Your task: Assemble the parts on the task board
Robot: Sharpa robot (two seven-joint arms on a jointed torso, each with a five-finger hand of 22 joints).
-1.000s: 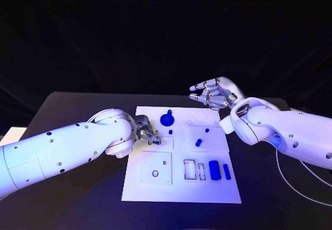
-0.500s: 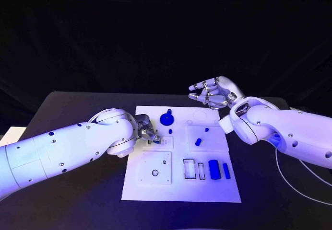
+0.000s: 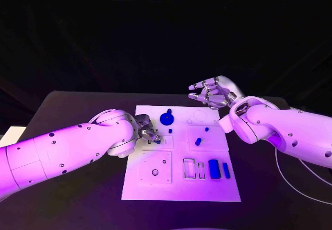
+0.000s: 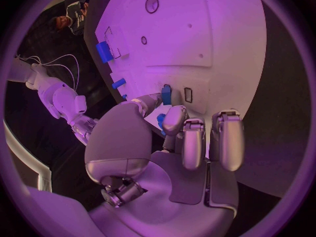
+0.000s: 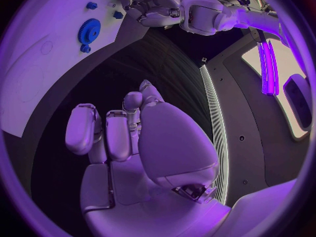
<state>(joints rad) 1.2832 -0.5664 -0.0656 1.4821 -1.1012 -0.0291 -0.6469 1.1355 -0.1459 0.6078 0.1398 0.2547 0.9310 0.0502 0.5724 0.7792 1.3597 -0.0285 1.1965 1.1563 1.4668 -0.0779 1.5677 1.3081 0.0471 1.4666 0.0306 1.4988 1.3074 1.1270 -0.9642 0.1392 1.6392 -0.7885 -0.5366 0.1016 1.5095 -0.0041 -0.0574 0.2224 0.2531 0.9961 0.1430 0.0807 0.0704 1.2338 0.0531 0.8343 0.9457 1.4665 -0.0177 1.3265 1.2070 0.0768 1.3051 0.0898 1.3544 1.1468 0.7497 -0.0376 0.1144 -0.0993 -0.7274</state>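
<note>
The white task board point(image 3: 148, 189) lies mid-table. My left hand point(image 3: 147, 132) is at its left edge and pinches a small blue part point(image 4: 166, 95) between thumb and a fingertip, close to a small rectangular slot point(image 4: 188, 95). On the board are a blue gear point(image 3: 167, 118), a small blue peg point(image 3: 170, 131), another blue peg point(image 3: 198, 142), a blue block point(image 3: 214, 169) and a thin blue bar point(image 3: 226, 171). My right hand point(image 3: 211, 93) hovers beyond the board's far edge, fingers apart and loosely curled, holding nothing. The right wrist view shows the gear point(image 5: 89, 30) and my left hand point(image 5: 155, 8).
Two narrow empty slots point(image 3: 189, 169) sit left of the blue block. A square plate with a round hole point(image 3: 155, 172) is on the board's left half. Black table point(image 3: 76, 191) surrounds the board. A white cable point(image 3: 294, 184) trails under my right arm.
My left hand has stayed still at the board's left edge. My right hand has stayed where it was.
</note>
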